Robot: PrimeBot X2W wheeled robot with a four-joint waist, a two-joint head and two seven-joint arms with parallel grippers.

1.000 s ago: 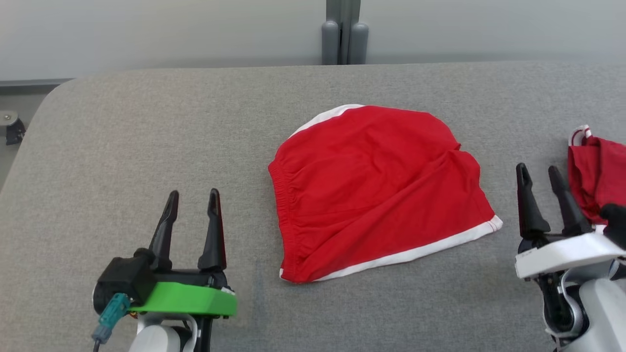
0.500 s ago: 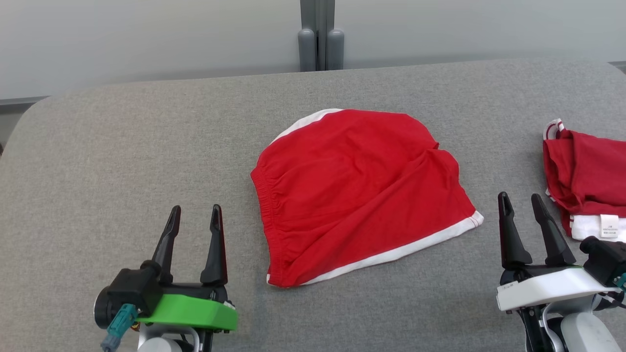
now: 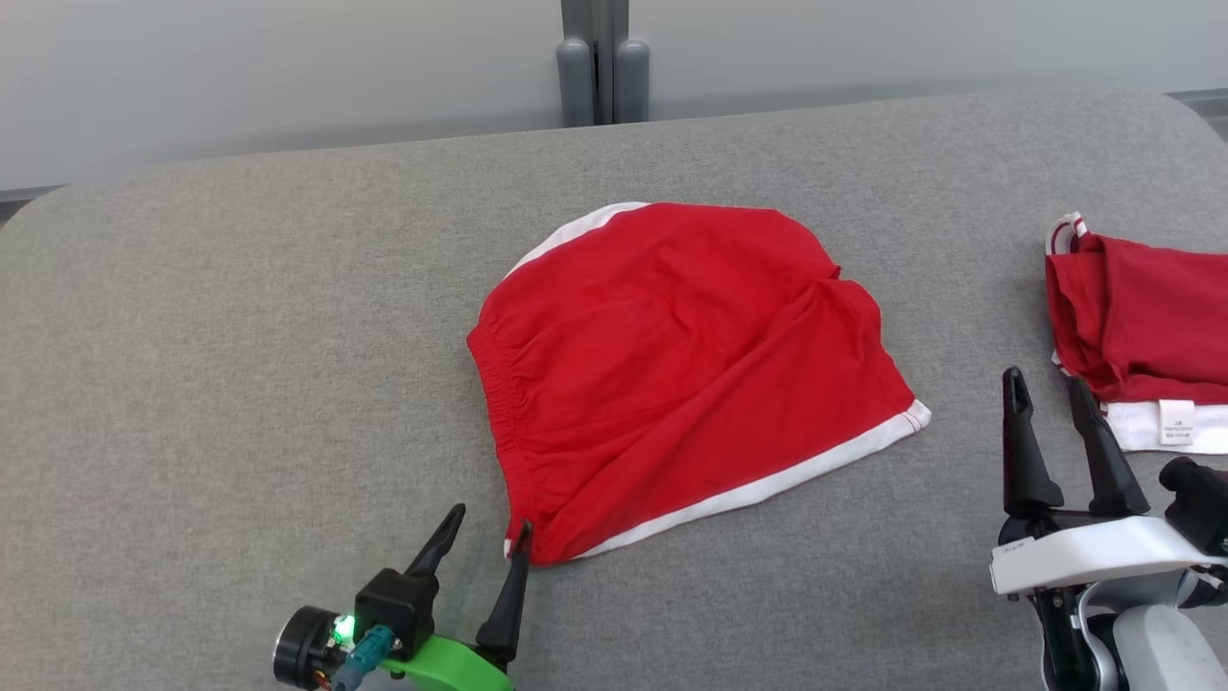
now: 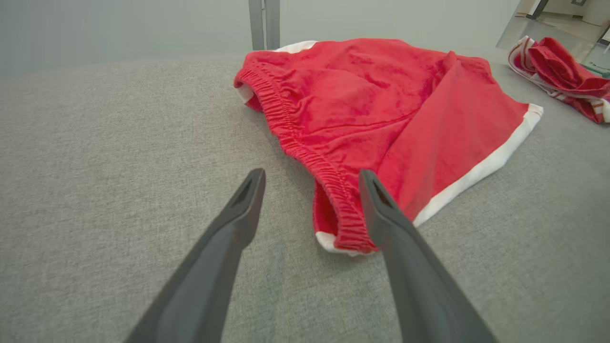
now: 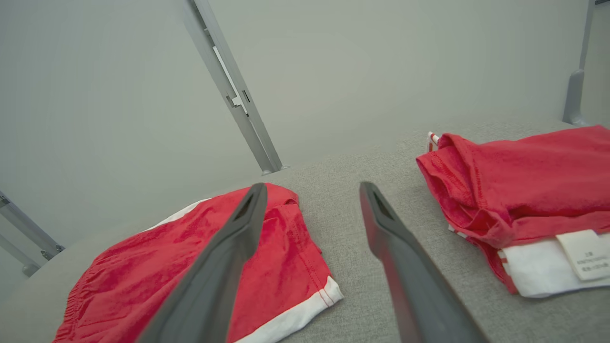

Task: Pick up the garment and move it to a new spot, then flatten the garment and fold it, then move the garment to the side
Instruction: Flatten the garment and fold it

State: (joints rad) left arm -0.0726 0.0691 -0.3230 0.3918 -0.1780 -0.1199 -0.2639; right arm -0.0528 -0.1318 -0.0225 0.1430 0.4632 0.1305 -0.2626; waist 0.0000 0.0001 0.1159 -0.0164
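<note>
Red shorts (image 3: 691, 365) flat at centre of table (image 3: 240, 336). Waistband faces left, white hem right and near. Long axis roughly left-right, skewed. Left gripper (image 3: 487, 523) spread wide, empty, one finger at near waistband corner, possibly touching. Right gripper (image 3: 1044, 382) wide open, empty, beside second red garment (image 3: 1142, 317).

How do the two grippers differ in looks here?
Left gripper: two long dark tapered fingers on a green base, black housing with a lit green light and a teal connector. Right gripper: the same dark fingers on a white base, with a pale grey forearm.
</note>
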